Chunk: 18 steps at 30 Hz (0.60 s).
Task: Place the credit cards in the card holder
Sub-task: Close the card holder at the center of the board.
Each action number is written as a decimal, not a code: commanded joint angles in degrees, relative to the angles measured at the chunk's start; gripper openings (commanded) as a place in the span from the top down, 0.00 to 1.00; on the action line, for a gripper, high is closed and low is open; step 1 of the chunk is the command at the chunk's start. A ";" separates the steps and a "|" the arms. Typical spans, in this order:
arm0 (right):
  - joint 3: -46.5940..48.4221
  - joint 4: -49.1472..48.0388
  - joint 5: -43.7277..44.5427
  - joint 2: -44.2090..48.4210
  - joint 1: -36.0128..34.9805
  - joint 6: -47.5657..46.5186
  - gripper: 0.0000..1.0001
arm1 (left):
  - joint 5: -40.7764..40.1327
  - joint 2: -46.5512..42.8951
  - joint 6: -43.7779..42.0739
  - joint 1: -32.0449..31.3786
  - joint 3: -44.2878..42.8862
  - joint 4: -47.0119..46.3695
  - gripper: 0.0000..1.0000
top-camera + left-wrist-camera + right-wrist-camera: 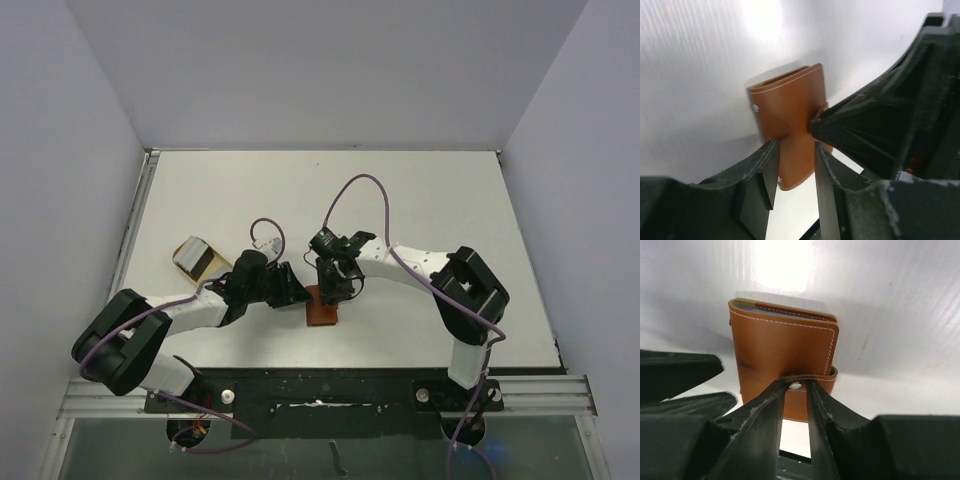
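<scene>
The card holder [322,310], a brown leather wallet, lies folded on the table between the two arms. In the right wrist view its strap is wrapped over the front, with the snap button [795,385] showing. My right gripper [795,383] is open, its tips resting on the strap on either side of the button. My left gripper [794,148] is open too, its tips at the near part of the card holder [787,112], with its brown leather in view between the fingers. A pale blue-grey sliver [785,311] shows in the wallet's top fold. The credit cards are hidden.
A tan rounded dish [200,258] with a grey inside sits to the left, beside the left arm. White walls stand round the table on the left, back and right. The right gripper's dark body [890,115] fills the right of the left wrist view.
</scene>
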State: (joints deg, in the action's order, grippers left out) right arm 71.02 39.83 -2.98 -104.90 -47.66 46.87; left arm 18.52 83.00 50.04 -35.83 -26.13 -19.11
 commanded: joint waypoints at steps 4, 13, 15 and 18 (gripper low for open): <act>-0.30 -2.79 7.18 6.24 -0.57 -1.25 0.76 | -2.98 -8.81 -3.88 2.74 -5.05 7.22 0.63; -3.39 -7.60 7.54 8.19 -1.87 -0.88 0.87 | -5.60 -15.68 -6.27 4.54 -6.71 15.20 0.53; -3.65 -8.44 6.66 7.46 -1.91 -1.03 0.88 | -6.11 -16.88 -6.44 4.63 -6.90 16.45 0.53; -4.27 -9.21 6.33 6.09 -1.89 -0.69 0.89 | -6.73 -18.57 -6.51 4.77 -6.92 17.74 0.53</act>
State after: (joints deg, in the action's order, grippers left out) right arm 67.31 34.46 2.96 -98.83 -49.34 46.30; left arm 13.47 67.68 45.17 -31.53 -30.20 -3.62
